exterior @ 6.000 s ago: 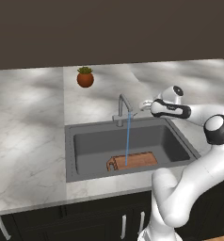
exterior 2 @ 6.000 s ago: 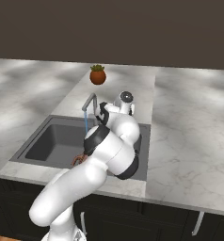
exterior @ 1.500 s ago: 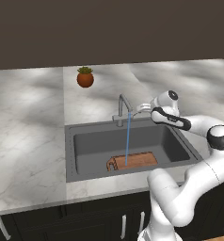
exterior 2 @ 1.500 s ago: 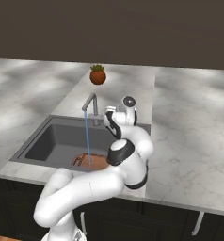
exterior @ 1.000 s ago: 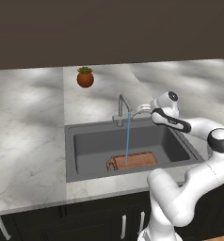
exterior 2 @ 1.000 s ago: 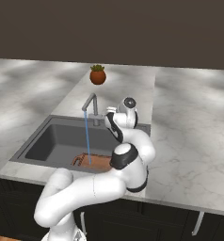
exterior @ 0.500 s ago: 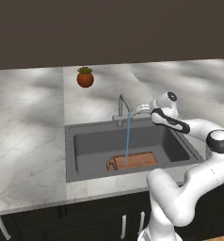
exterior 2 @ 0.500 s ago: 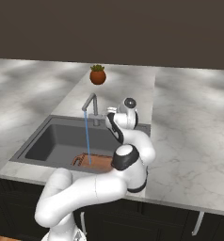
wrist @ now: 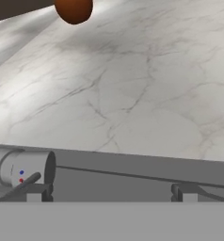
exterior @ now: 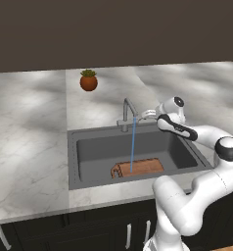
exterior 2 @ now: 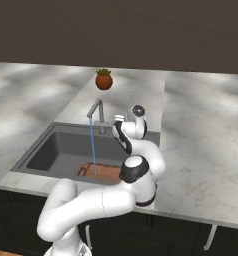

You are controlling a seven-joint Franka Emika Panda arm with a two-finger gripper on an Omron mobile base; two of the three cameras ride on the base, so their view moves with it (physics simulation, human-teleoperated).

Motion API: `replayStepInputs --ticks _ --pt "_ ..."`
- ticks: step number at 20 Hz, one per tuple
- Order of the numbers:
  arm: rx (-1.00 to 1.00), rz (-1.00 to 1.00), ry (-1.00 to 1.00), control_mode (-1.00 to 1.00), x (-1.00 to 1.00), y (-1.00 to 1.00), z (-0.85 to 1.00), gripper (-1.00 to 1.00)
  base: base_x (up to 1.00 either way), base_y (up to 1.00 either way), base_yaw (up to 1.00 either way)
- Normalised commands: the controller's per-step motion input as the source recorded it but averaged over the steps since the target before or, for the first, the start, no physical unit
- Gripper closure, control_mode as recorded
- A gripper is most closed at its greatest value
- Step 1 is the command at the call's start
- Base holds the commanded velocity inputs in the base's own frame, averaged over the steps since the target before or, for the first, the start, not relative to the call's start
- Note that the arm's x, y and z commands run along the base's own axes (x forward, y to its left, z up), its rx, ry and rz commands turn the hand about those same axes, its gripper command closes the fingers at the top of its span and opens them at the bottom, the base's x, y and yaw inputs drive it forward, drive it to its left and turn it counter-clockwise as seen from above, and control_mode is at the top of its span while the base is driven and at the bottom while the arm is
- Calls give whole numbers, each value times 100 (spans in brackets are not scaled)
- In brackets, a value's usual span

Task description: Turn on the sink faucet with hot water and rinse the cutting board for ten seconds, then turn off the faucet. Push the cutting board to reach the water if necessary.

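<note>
Left base view: water falls onto the board; gripper, jaws wide, apparently just beside the faucet.

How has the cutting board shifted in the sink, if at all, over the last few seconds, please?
No. The cutting board remains under the water, against the sink's front wall.

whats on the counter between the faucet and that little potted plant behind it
Nothing: in the left base view, only bare marble counter lies between the sink faucet and the potted plant.
</note>
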Motion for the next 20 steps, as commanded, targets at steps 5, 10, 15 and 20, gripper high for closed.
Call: replayStepInputs --ticks 5,10,15,20 --pt "0 0 0 -100 5 0 0 -100 0 0 0" --pt "0 0 0 -100 12 0 0 -100 0 0 0" --pt "0 0 0 -100 1 0 -5 -100 0 0 0" --pt "0 0 0 -100 0 0 -7 -100 0 0 0"
